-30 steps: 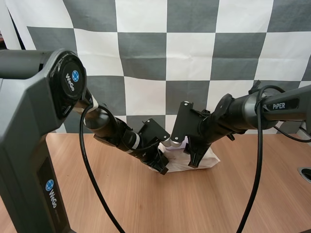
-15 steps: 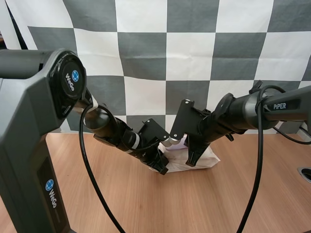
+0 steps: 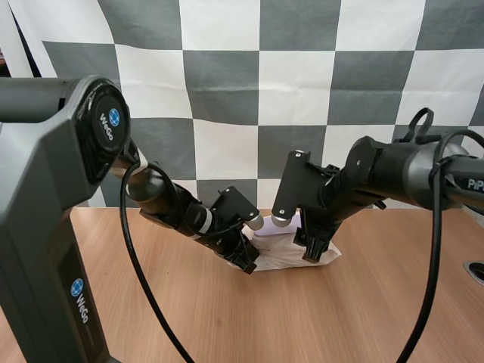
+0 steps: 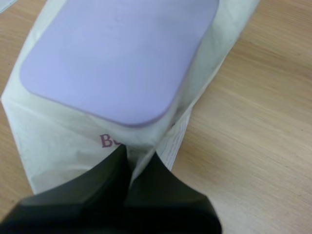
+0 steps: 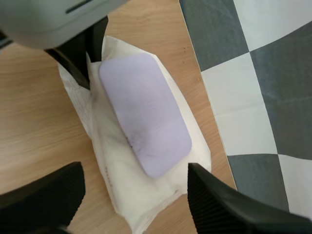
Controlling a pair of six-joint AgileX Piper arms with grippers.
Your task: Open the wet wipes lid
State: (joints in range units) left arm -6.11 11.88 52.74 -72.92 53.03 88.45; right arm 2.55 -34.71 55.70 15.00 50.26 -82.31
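**Wood table [image 3: 355, 318], pack [image 3: 283, 254] lying left to right between both arms**

Toward the table's far edge the pack lies flat, its long axis running left to right. The lilac lid [image 5: 144, 114] is closed flat on top of it.

My left gripper [image 4: 139, 155] is at the pack's left end. That arm reaches in low from the left, and its fingers are drawn together, tips nipping the white wrap just short of the lid's edge.

My right gripper [image 5: 132, 170] hangs over the right end and points steeply down. Its fingers are spread wide, with the lid's right end below and between them, clear of both.

I judge the right arm better placed to lift the lid while the left pins the pack. I cannot tell which short edge is the hinge.
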